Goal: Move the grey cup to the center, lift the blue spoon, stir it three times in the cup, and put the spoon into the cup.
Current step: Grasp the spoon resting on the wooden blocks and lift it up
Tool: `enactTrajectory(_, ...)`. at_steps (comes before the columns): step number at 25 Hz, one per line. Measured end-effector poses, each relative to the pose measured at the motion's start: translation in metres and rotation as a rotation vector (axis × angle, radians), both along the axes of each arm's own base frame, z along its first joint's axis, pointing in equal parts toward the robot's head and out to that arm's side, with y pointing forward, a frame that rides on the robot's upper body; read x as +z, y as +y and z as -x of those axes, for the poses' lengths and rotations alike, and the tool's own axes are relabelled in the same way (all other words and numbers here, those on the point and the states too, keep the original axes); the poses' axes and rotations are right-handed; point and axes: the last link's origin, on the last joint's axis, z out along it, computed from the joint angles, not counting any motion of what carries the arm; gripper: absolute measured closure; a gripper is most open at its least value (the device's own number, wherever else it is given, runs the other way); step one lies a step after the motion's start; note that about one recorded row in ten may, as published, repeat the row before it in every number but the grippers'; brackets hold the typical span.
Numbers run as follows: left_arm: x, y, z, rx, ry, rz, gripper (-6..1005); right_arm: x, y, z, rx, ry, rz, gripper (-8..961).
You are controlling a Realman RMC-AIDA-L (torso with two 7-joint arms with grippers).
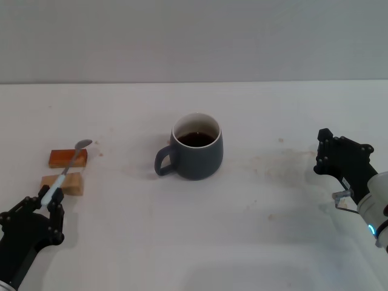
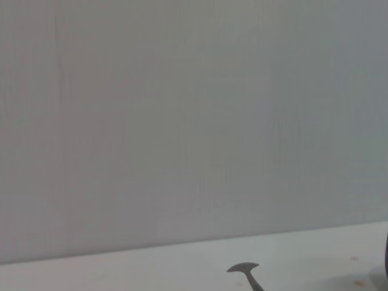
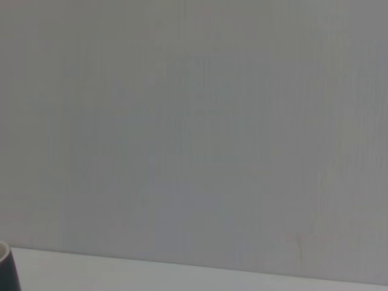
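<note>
The grey cup (image 1: 196, 154) stands upright at the middle of the table, handle toward my left, with dark liquid inside. An edge of it shows in the right wrist view (image 3: 5, 268). The blue spoon (image 1: 65, 173) is held in my left gripper over two wooden blocks at the left, its metal bowl pointing away from me. Its bowl also shows in the left wrist view (image 2: 244, 268). My left gripper (image 1: 48, 203) is at the near end of the spoon's pale handle, low over the table. My right gripper (image 1: 342, 151) is closed and empty, well to the right of the cup.
An orange-brown wooden block (image 1: 68, 158) and a paler wooden block (image 1: 63, 183) lie under the spoon on the white table (image 1: 254, 230). A plain grey wall stands behind the table's far edge.
</note>
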Motion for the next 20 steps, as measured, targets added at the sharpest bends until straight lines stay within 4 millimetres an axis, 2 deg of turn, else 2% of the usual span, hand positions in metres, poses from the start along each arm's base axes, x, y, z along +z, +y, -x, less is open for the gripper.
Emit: enactTrajectory(20,0.011,0.004,-0.01,-0.075,-0.024,-0.041,823,0.0,0.002,0.002,0.006,0.002,0.0,955)
